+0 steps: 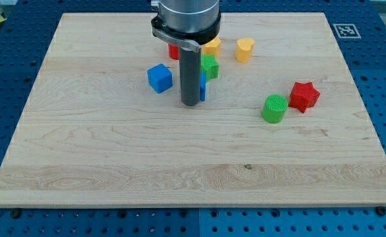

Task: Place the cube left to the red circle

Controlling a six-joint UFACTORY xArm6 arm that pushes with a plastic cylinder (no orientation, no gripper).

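A blue cube (159, 78) sits on the wooden board (114, 164) left of centre near the view's top. My rod comes down just right of it, and my tip (192, 103) rests on the board slightly below and right of the cube, a small gap apart. A red round block (173, 51) is mostly hidden behind the rod's housing, above and right of the cube. A second blue block (203, 87) peeks out right behind the rod, its shape unclear.
A green block (210, 66) and a yellow block (212, 46) sit just right of the rod. A yellow heart-like block (245, 49) lies further right. A green cylinder (274, 108) and a red star-shaped block (304, 96) sit at the right.
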